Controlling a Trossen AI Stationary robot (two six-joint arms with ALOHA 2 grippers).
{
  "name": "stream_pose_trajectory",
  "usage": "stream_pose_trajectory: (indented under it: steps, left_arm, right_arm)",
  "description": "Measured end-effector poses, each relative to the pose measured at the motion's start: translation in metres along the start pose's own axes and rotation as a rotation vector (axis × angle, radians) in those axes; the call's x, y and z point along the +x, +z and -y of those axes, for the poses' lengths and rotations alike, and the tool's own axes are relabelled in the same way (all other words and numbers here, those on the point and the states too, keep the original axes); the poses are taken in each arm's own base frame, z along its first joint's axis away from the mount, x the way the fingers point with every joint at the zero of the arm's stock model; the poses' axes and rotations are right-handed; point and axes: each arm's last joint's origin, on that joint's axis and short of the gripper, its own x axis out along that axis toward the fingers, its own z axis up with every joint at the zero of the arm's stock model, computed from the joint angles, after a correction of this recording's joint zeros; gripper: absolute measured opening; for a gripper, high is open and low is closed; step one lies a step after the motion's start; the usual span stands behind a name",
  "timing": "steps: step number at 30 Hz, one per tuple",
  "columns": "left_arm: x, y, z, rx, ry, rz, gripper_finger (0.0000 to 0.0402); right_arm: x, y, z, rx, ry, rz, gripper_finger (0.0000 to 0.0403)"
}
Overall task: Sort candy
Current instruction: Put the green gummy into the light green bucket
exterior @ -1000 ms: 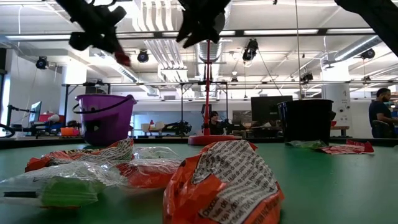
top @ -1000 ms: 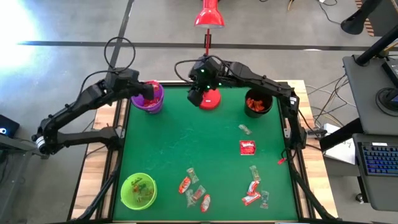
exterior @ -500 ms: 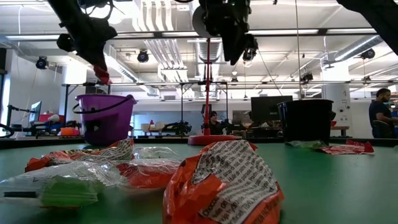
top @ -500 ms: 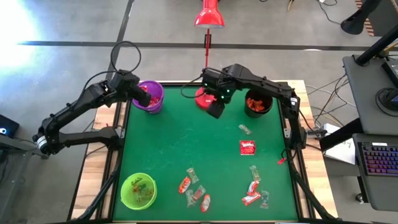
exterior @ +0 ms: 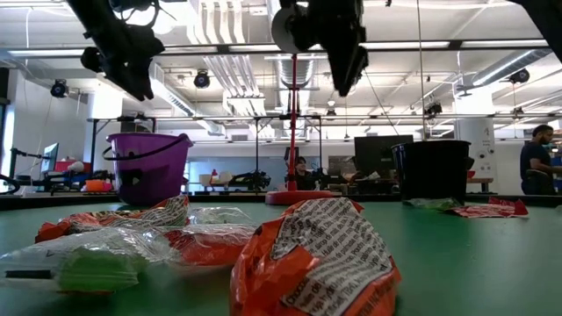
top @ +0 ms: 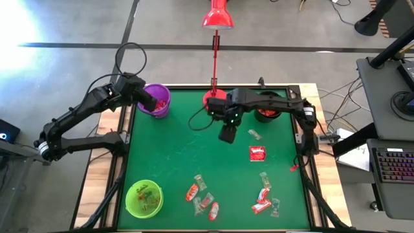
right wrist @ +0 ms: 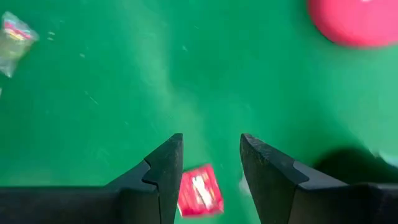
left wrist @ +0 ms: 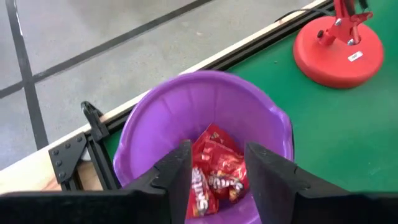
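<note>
We record a green-topped table [top: 174, 162] in an open workshop, a red lamp base [top: 212, 100] at its far edge.

Left gripper [left wrist: 216, 168] hangs over the purple bucket [top: 155, 101]; its fingers stand apart with nothing between them, red wrapped sweets [left wrist: 214, 171] lying in the bucket below. Right gripper [top: 227, 134] is out over mid-table, fingers parted and empty, a red packet [right wrist: 199, 193] on the cloth just under them.

Step in hand, as we judge it: the right arm goes for the next sweet. To do it well we would centre the fingers over one wrapper only, come straight down and close on its body (flat wrappers slip out at the edges).

Containers: purple bucket holds red packets; black cup [top: 268, 107] at the far right shows orange-red wrappers; green cup [top: 143, 198] at the near left holds a few mixed pieces.

Loose candy [top: 202, 196] lies clustered near the front edge, with more [top: 264, 197] toward the right.
</note>
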Motion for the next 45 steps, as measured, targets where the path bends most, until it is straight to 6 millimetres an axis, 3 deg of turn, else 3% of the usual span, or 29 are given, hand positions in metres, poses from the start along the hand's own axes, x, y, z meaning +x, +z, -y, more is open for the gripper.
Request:
stream_pose_trajectory:
  steps: [7, 18, 29, 45]
  left_arm:
    - [0.0, 0.003, 0.001, 0.008, -0.006, 0.029, 0.0136]
    - [0.0, 0.005, 0.001, 0.004, -0.008, 0.043, 0.0134]
    - [0.0, 0.005, 0.001, -0.06, -0.011, 0.043, 0.0134]
    - [0.008, 0.006, 0.004, -0.052, -0.012, 0.014, 0.0134]
  right_arm:
    - [0.034, 0.007, -0.033, -0.15, 0.242, 0.072, 0.0147]
    - [0.084, 0.003, -0.081, -0.134, 0.344, 0.183, 0.0178]
    - [0.117, -0.002, -0.11, 0.105, 0.458, 0.27, 0.0182]
    - [0.156, -0.014, -0.16, 0.308, 0.417, 0.288, 0.0185]
